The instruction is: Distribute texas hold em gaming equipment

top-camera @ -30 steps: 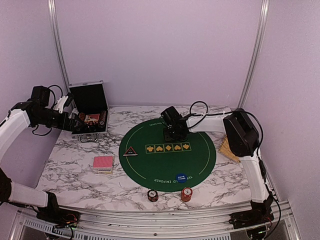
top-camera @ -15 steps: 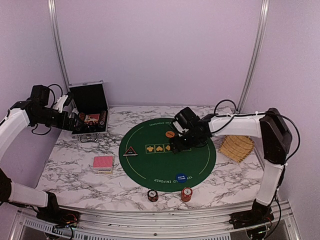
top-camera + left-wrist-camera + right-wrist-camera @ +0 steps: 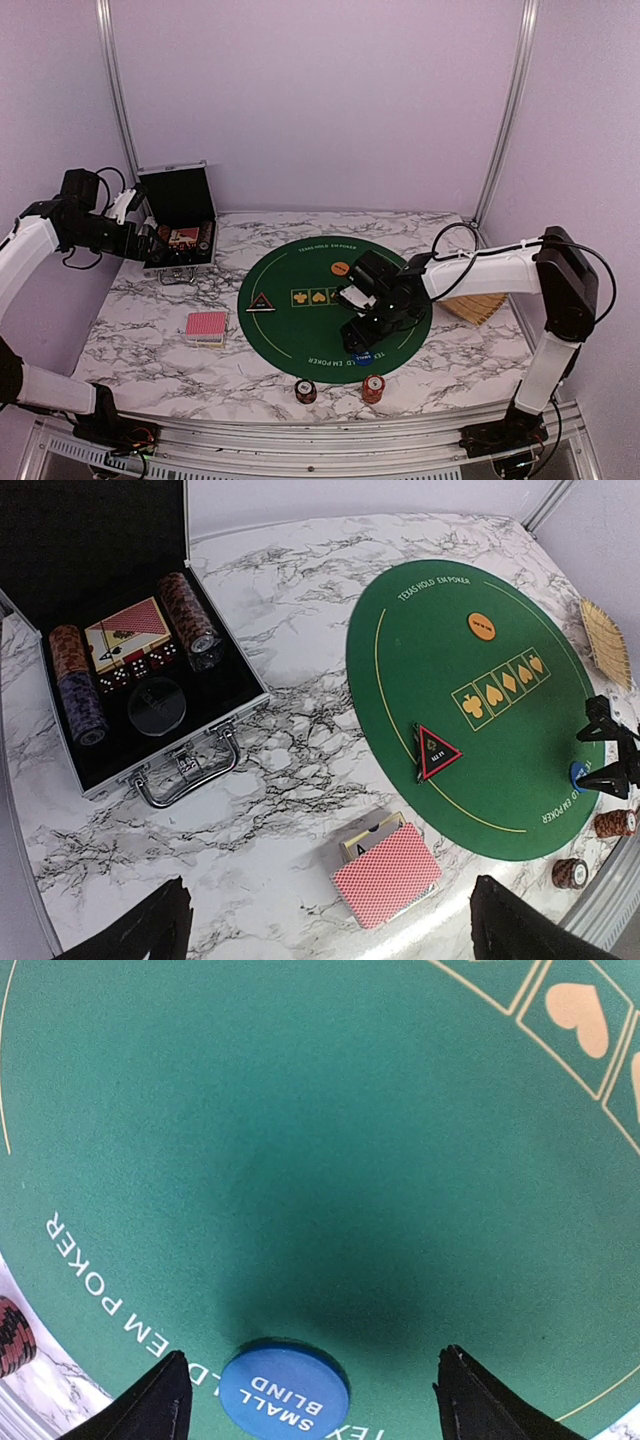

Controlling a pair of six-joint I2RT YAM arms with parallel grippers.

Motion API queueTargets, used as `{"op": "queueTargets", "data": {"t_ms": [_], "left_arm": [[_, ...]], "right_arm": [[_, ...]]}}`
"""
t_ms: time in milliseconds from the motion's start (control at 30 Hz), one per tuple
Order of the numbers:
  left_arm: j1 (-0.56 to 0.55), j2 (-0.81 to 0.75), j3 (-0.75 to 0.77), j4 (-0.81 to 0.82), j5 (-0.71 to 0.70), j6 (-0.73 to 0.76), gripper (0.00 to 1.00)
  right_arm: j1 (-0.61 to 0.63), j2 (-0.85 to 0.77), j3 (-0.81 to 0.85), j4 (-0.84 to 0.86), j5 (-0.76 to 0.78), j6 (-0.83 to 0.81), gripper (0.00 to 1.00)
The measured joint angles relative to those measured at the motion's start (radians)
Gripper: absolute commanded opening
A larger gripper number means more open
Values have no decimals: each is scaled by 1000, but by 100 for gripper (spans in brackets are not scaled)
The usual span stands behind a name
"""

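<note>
Two stacks of dark-red poker chips (image 3: 306,391) (image 3: 373,388) stand at the near edge. Beyond, one blue round button (image 3: 285,1392) lies on the green round felt mat (image 3: 300,335), between the right gripper (image 3: 310,1353)'s spread, empty jaws. Farther: one black triangular marker (image 3: 260,303), one orange round button (image 3: 341,268), one pink-red-backed card deck (image 3: 206,326). The left gripper (image 3: 330,900) gapes empty near the open silver-edged black case (image 3: 180,225).

Top external: high at six o'clock, looking down. Left wrist: from ten o'clock, across the table (image 3: 300,740). Right wrist: close above the green mat (image 3: 300,1110); both wrist views share the blue button (image 3: 284,1392).
</note>
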Motion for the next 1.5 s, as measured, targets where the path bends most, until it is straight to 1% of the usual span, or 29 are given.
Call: {"op": "queueTargets", "data": {"t_ms": [100,300,567,800,1000,1067,1167,1300,1500], "left_arm": [[0,0,0,0,0,0,99],[0,0,0,0,0,0,99],[0,0,0,-1,0,0,99],[0,0,0,-1,0,0,99],[0,0,1,-1,0,-1,99],[0,0,2,0,0,-1,99],[0,0,2,-1,0,0,99],[0,0,5,0,0,-1,99],[0,0,5,-1,0,-1,99]], "right_arm": [[13,12,0,-8,-5,-6,82],[24,43,0,-14,-3,-23,79],[34,43,-7,-17,51,-25,69],[34,8,-49,-13,80,-16,62],[32,-11,-69,-18,114,-2,60],[28,-12,-69,-19,122,2,60],[25,-17,-69,-30,138,3,65],[21,-48,-69,-68,148,6,75],[31,-169,-41,-149,127,23,88]]}}
